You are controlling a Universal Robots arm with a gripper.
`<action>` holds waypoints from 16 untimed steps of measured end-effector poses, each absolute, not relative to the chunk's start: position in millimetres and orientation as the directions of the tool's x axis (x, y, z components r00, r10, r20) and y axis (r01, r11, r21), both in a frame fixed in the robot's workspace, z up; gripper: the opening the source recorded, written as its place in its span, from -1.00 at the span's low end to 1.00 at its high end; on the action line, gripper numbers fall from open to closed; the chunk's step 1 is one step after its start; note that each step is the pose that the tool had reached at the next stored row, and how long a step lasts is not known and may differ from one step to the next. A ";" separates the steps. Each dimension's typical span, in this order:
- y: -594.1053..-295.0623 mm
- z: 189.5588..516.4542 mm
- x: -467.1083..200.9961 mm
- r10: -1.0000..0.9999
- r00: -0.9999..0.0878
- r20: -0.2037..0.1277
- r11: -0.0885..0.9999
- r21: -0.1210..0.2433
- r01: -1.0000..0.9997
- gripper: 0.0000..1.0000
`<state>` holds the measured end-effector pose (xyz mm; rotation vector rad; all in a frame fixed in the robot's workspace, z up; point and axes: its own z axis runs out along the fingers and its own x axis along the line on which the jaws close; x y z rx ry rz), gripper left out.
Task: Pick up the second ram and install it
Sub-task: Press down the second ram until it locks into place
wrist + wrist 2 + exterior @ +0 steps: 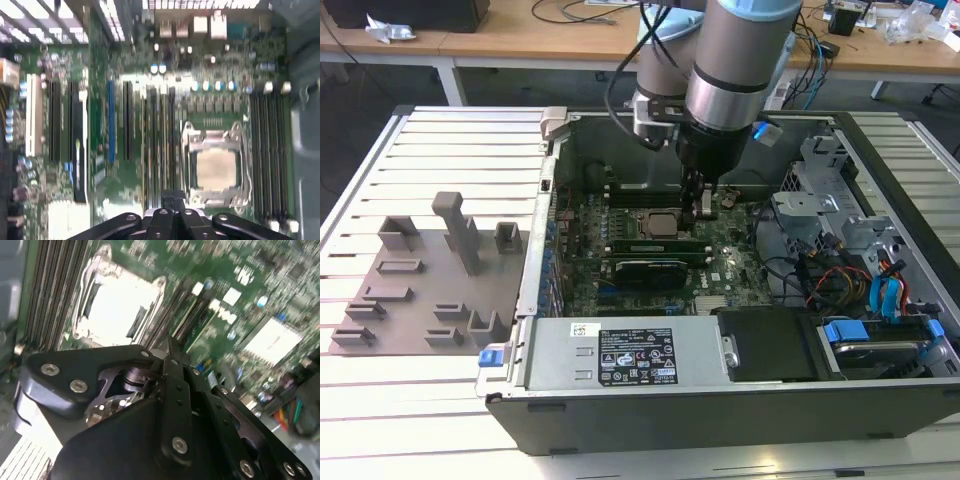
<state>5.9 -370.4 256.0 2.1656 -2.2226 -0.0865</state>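
A long green ram strip (655, 243) stands seated in a slot beside the processor socket (660, 222) on the motherboard (720, 270). My gripper (703, 208) hangs inside the open computer case, over the end of that slot row on the exterior view's right. Its fingers are pressed together with nothing visible between them. Whether the tips touch the strip is unclear. In both wrist views the shut gripper (172, 347) (172, 197) points at the slots (150, 140) next to the socket (215, 167).
The case walls (545, 240) ring the motherboard. A power supply (620, 355) lies along the near side. Drive bays and cables (860, 280) crowd the exterior view's right. Grey holder blocks (460, 235) stand on a mat outside the case, on the exterior view's left.
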 end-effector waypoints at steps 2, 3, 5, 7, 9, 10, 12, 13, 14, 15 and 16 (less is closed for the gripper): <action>-370.8 247.8 19.4 -1.000 -0.026 -0.012 0.025 0.066 -0.997 -0.80; -370.8 245.2 20.0 -1.000 -0.026 -0.012 0.025 0.066 -0.997 -0.80; -370.8 240.4 20.0 -1.000 -0.026 -0.012 0.026 0.066 -0.997 -0.80; -371.0 230.1 20.0 -1.000 -0.026 -0.011 0.026 0.066 -0.997 -0.80; -371.0 228.5 20.0 -1.000 -0.026 -0.011 0.025 0.066 -0.997 -0.80; -370.8 228.3 19.8 -1.000 -0.026 -0.012 0.026 0.066 -0.998 -0.80; -370.5 232.7 18.5 -1.000 -0.027 -0.014 0.026 0.062 -0.998 -0.80; -370.8 235.6 15.6 -1.000 -0.026 -0.012 0.025 0.058 -0.998 -0.80; -370.8 235.8 8.2 -1.000 -0.026 -0.012 0.026 0.054 -0.998 -0.80; -370.8 235.9 -0.7 -1.000 -0.026 -0.012 0.026 0.052 -0.998 -0.80; -370.9 235.9 -6.0 -1.000 -0.026 -0.012 0.026 0.050 -0.998 -0.80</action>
